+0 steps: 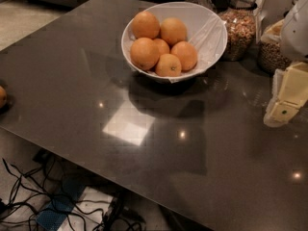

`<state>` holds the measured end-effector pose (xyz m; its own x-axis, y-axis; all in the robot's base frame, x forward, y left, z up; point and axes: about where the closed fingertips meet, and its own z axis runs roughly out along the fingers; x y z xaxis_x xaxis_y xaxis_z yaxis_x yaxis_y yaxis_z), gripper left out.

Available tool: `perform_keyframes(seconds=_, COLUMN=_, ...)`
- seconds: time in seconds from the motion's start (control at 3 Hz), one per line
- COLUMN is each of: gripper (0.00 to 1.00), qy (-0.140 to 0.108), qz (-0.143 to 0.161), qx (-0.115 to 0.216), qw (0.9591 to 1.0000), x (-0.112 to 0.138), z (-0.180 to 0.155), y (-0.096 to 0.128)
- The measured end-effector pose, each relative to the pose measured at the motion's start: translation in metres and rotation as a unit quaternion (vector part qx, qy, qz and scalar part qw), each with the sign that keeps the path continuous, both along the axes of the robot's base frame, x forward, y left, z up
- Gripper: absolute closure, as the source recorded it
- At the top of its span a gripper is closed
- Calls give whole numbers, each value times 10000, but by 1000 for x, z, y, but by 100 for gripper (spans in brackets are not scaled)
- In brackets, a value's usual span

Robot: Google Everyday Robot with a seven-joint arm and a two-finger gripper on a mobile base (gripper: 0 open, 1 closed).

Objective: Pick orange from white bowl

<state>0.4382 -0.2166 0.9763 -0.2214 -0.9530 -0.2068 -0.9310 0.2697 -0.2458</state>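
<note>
The white bowl [211,35] stands on the dark table [144,143] at the back, centre right. Several oranges [145,53] lie in its left half. My gripper [284,107] is at the right edge of the view, pale yellow, hanging above the table to the right of and nearer than the bowl, well apart from it. Nothing shows in the gripper.
Glass jars of cereal [239,25] stand behind the bowl at the right, another [272,52] further right. A lone orange [2,97] sits at the table's left edge. Cables [57,201] lie on the floor below the near edge.
</note>
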Motion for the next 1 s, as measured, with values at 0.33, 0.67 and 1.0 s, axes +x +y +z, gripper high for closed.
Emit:
perform_keyframes(seconds=0.33, gripper=0, qy=0, qz=0, qx=0, qw=10000, x=0, z=0, y=0)
perform_keyframes(seconds=0.67, gripper=0, qy=-42, qz=74, qx=145, qw=9999, x=4, z=-2, y=8)
perform_keyframes(seconds=1.0, gripper=0, qy=-127, qz=233, qx=399, qw=9988, x=19, z=-11, y=29)
